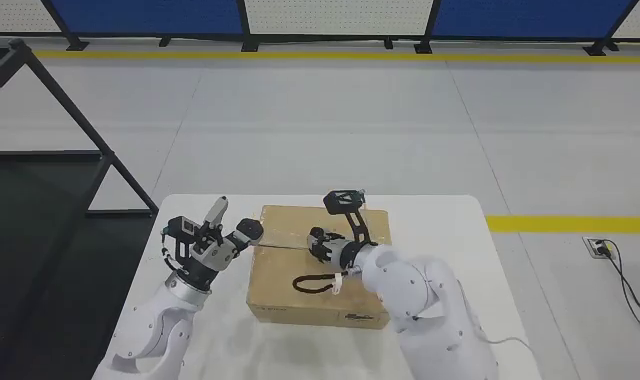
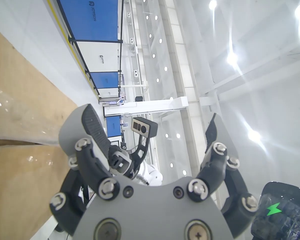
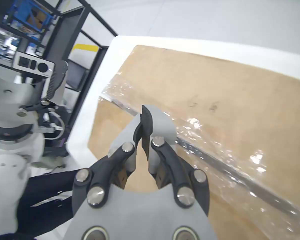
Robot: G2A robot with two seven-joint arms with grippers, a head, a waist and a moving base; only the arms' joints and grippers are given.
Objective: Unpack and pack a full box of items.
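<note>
A closed cardboard box (image 1: 300, 300) lies on the white table (image 1: 450, 220), its top flaps sealed by clear tape (image 3: 215, 141) along the middle seam. My right gripper (image 1: 318, 242) sits low over that seam near the box's middle, shut (image 3: 145, 118) with nothing seen between its pads. My left gripper (image 1: 235, 222) hangs at the box's left far corner, tilted upward, open (image 2: 152, 128) and holding nothing. The box's top (image 2: 17, 83) runs along one side of the left wrist view.
A black metal rack (image 1: 60, 160) stands on the floor off the table's left side. Bare table shows to the right of the box and in a narrow strip behind it. Blue and white partition panels (image 1: 330, 5) line the far floor.
</note>
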